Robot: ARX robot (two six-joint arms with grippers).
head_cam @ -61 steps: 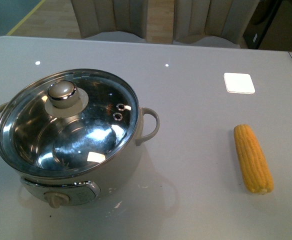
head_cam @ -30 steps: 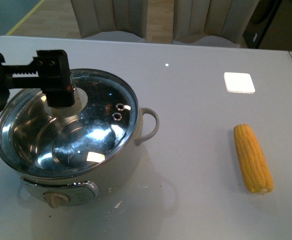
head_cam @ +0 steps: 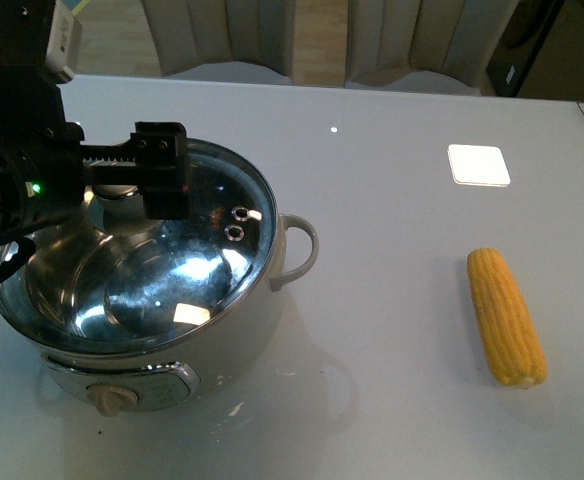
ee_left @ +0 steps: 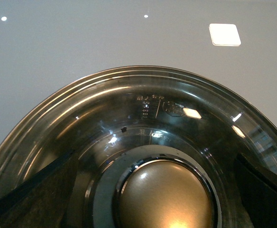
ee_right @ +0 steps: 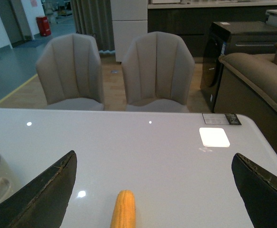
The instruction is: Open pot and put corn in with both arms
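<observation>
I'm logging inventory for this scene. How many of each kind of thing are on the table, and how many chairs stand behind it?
pot: 1
glass lid: 1
corn: 1
chairs: 2
total: 5

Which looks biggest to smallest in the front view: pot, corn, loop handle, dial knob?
1. pot, by far the largest
2. corn
3. loop handle
4. dial knob, smallest even though it sits nearest the camera
</observation>
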